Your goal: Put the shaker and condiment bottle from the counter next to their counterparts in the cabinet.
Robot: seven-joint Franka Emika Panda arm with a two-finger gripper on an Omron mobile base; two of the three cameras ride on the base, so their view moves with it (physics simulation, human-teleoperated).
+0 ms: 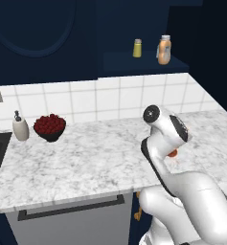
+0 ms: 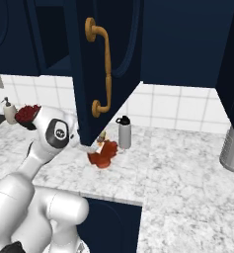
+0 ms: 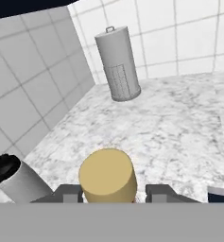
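1. While the yellow shaker [image 1: 137,48] already stands on the cabinet [image 1: 143,62] shelf beside the pale orange bottle [image 1: 164,50], the deep-red condiment bottle [image 2: 103,154] sits on the marbled counter [image 2: 187,168], close to a grey shaker with a black top [image 2: 124,132].
2. Seen from the hand camera, the gripper [image 3: 112,193] brackets the bottle's tan stopper [image 3: 107,176], fingers wide open on either side of the neck; the bottle is not yet held.
3. Rigid and probably smooth, the bulbous bottle would slip if taken at the body; the narrow neck under the stopper seems the safer hold, and it should be carried upright.
4. Bent low over the counter edge, the white arm reaches forward beneath the open cabinet door [image 2: 106,69], wrist angled down toward the bottle.
5. A ribbed grey canister [image 3: 118,64] stands well apart by the tiled wall.
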